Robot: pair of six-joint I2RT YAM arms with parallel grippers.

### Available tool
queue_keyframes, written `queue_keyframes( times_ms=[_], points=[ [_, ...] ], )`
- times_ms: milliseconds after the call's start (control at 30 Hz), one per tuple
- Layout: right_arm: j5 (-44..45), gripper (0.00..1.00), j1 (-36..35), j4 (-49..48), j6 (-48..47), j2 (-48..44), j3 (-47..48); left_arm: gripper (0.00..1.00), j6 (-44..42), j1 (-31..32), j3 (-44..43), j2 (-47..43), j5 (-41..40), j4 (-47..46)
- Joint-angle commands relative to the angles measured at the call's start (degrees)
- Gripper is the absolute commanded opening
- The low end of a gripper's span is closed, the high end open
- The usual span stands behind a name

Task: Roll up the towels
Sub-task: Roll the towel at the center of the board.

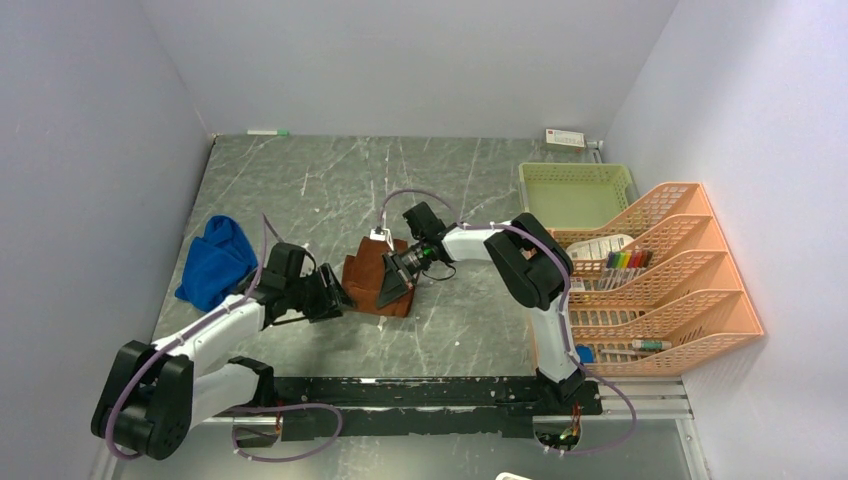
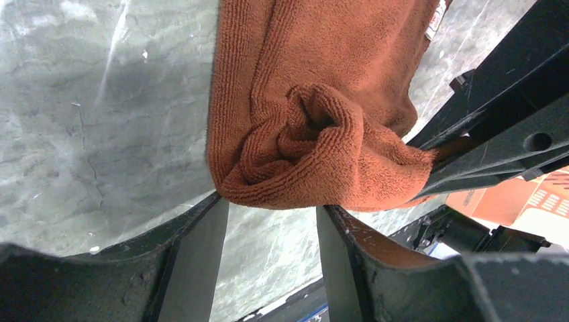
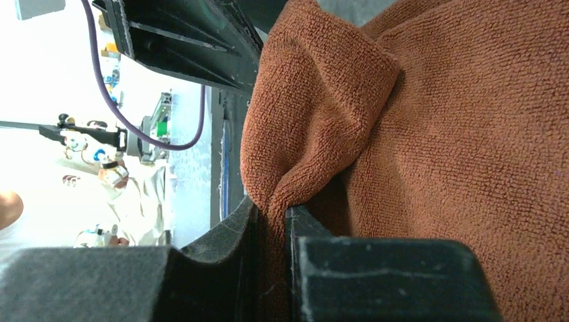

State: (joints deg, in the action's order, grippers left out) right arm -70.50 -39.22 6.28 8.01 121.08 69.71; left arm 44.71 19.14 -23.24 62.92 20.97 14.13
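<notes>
Shows the brown towel (image 1: 372, 285) on the tabletop (image 1: 330, 180), left of the green basket (image 1: 575, 190) and nearer the arm bases, well apart from it. Lies half spread, half gathered: far part flat on the stone, near end bunched into a loose, crumpled roll. Carries a small white label at a far corner, seen from the left wrist

Clamps a fold of that towel between the right fingers (image 3: 292, 221): pressed almost together, only a thin ridge of cloth in the slit, the rest of the terry rising above and beside them. Reaches in from the basket's side, meeting the towel at the edge nearest the arm bases

Holds the left fingers (image 1: 340, 298) parted to a middling width, at the towel edge turned away from the basket. Sets both tips against the rim of the bunched end, bare tabletop showing in the gap between them; no cloth clamped there as far as can be seen

Shows the blue towel (image 1: 215, 262) in a crumpled heap much farther left of the basket, apart from both arms, not rolled

Has an orange rack (image 1: 690, 290) just beside the basket, on its near right, tiers holding small items too small to tell
</notes>
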Motion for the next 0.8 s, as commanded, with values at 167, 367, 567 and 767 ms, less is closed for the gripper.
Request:
queue_keyframes(
  times_ms=[167, 367, 567, 767],
  points=[
    [-1.6, 0.09, 0.1, 2.7, -1.9, 2.2, 0.2, 0.62, 5.4, 0.6, 1.7, -3.2, -1.0, -12.2],
    [-1.2, 0.09, 0.1, 2.0, -1.4, 3.4, 0.2, 0.63, 7.4, 0.6, 1.9, -8.0, -1.5, -12.3],
    [-0.7, 0.09, 0.1, 3.9, -2.7, 4.2, 1.1, 0.63, 8.1, 0.8, 3.2, -4.1, 0.1, -15.3],
    [-0.8, 0.09, 0.0, 3.6, -2.1, 4.3, 1.3, 0.63, 7.1, 3.3, 2.9, 2.0, 1.0, -19.0]
  ],
)
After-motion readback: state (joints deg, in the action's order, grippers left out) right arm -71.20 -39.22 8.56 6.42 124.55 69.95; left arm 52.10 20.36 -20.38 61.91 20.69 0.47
